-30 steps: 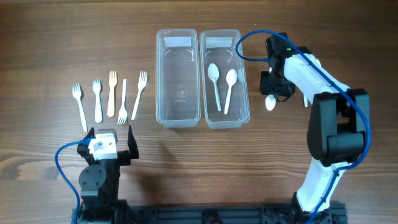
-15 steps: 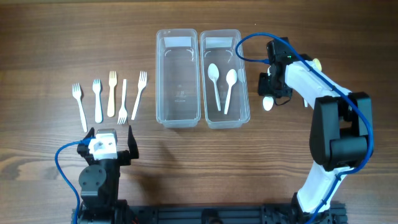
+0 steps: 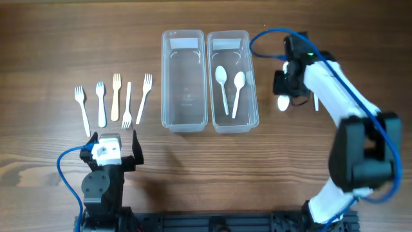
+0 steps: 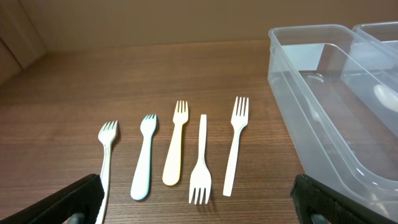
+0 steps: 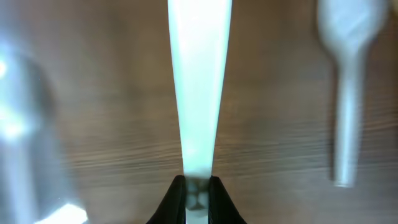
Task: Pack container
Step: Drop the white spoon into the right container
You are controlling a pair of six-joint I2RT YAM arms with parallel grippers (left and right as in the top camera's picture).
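Right jaws pinching spoon (image 3: 282,102) handle near right container (image 3: 226,44) — left jaws spread, facing forks (image 4: 176,149).

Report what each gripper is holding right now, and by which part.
The right gripper is shut on a white spoon, pinching it at the end of its handle. The left gripper is open and holds nothing.

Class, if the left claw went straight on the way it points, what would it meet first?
Probably the reversed white fork, tines toward the left claw; claw height is unclear.
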